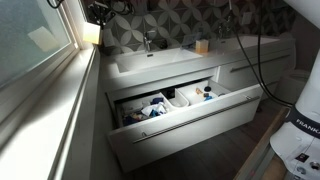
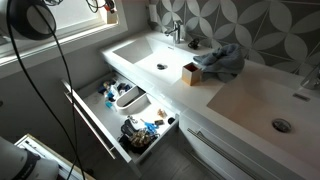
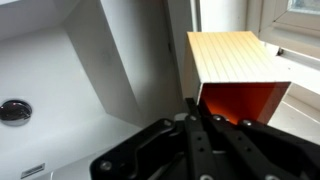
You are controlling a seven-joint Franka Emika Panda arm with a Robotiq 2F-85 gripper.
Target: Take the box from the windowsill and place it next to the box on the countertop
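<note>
In the wrist view, the orange box (image 3: 236, 68) with a pale ribbed top fills the upper right. It is held in the claw near the windowsill (image 3: 300, 110), beside the white basin (image 3: 60, 70), whose drain (image 3: 12, 110) sits at the left edge. The claw (image 3: 198, 108) comes in from the bottom centre, its tips at the box's lower left corner. Its dark fingers crowd together, nearly shut, gripping the box by its wall.

Only the exterior views show the rest. In both, a second box (image 2: 190, 72) stands on the counter (image 2: 240, 105) right of the sink. In an exterior view a grey cloth (image 2: 224, 58) lies just behind it. Below, the open drawer (image 1: 170, 103) is full of small items. There the held box is only a bright patch at upper left.
</note>
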